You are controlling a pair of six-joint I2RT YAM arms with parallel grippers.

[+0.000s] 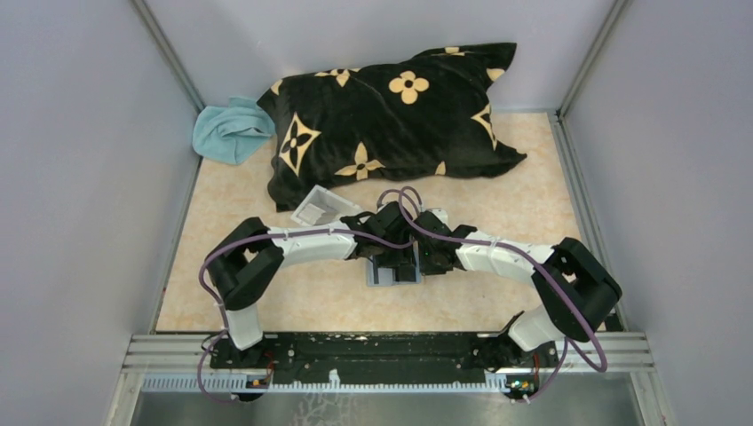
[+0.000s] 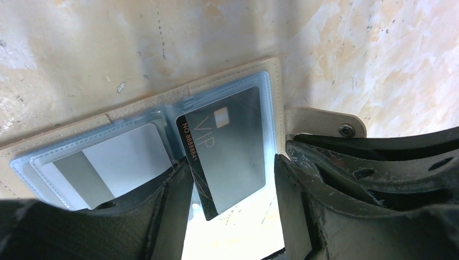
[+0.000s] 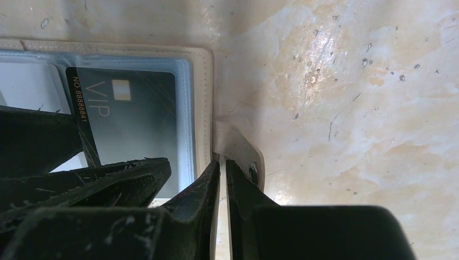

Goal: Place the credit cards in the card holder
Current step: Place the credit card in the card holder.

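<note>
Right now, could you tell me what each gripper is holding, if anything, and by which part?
Right gripper: apparently pinching the card holder by its snap tab. Left gripper: jaws straddle the VIP card across its long edges; grip cannot be told.

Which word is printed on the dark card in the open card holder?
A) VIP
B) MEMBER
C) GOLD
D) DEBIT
A: in the left wrist view, the dark card in the card holder reads VIP beside its chip.
</note>
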